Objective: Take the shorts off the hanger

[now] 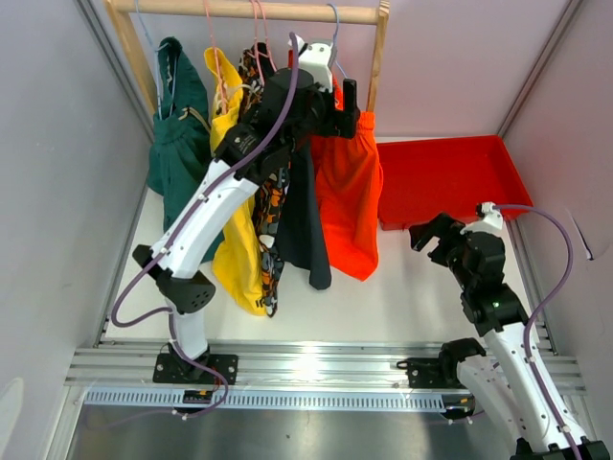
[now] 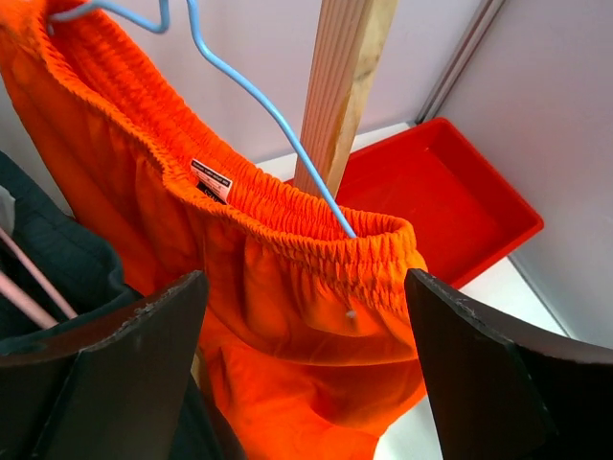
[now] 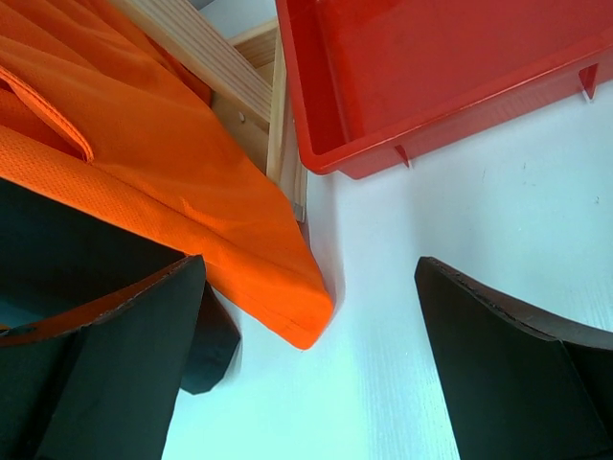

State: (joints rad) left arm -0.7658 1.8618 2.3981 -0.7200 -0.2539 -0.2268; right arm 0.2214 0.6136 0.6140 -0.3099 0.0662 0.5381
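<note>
Five pairs of shorts hang on hangers from a wooden rail (image 1: 249,10): dark green (image 1: 177,134), yellow (image 1: 239,249), patterned (image 1: 271,206), black (image 1: 305,230) and bright orange (image 1: 347,201). My left gripper (image 1: 352,110) is raised at the top of the orange shorts, open and empty. In the left wrist view its jaws (image 2: 306,326) stand wide on either side of the orange elastic waistband (image 2: 287,211), which hangs on a blue wire hanger (image 2: 259,101). My right gripper (image 1: 431,235) is open and empty, low over the table; the orange hem (image 3: 192,172) lies beyond its open jaws (image 3: 311,316).
A red bin (image 1: 445,177) sits on the table at the back right, also in the right wrist view (image 3: 431,67). The rack's wooden right post (image 2: 345,77) stands just behind the orange shorts. Grey walls close in both sides.
</note>
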